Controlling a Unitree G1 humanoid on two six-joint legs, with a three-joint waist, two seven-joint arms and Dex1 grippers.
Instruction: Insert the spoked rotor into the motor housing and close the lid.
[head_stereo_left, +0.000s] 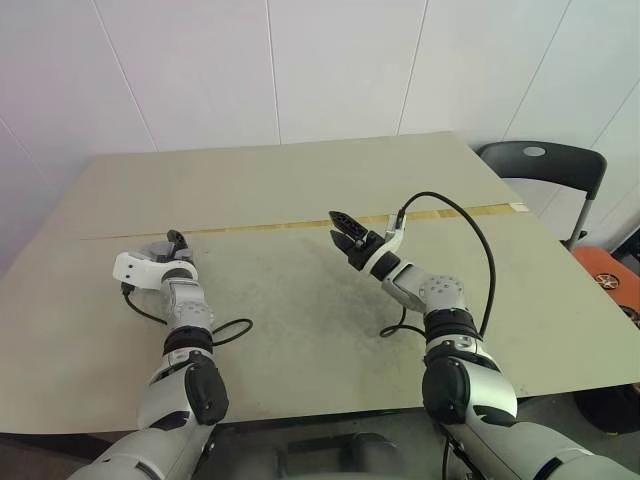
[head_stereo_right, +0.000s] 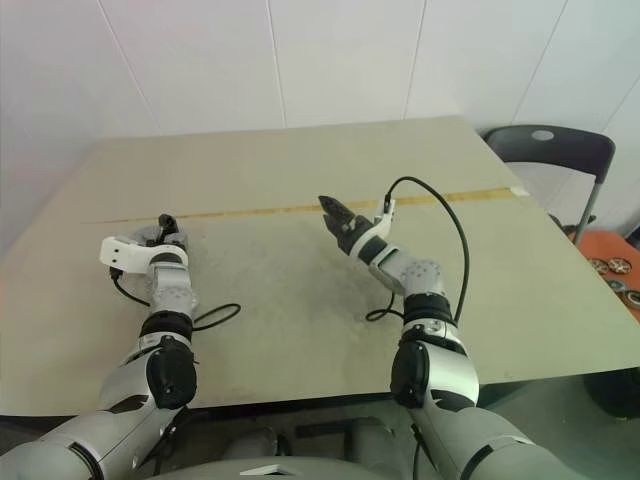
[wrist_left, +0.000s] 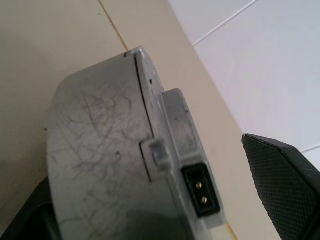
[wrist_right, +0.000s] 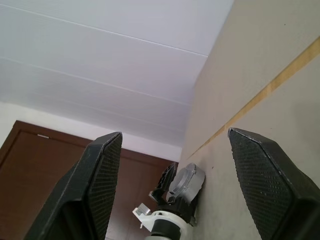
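Note:
A round grey scratched metal body (wrist_left: 100, 150) sits between the fingers of my left gripper (head_stereo_left: 165, 243) on the left of the table. A seam runs round it, and a small black two-pin socket (wrist_left: 201, 191) sits on its side. It looks like the motor housing with the lid joined on; I cannot tell which half is which. One black finger (wrist_left: 285, 185) stands clear of it, so the gripper is open. The spoked rotor is hidden. My right gripper (head_stereo_left: 342, 228) hovers open and empty over the table's middle, and its view shows the grey body (wrist_right: 188, 179) far off.
A yellow tape line (head_stereo_left: 300, 224) crosses the beige table (head_stereo_left: 300, 320). Black cables (head_stereo_left: 480, 250) loop from both wrists over the tabletop. A dark chair (head_stereo_left: 545, 165) stands past the table's right edge, with orange items (head_stereo_left: 610, 275) on the floor beside it.

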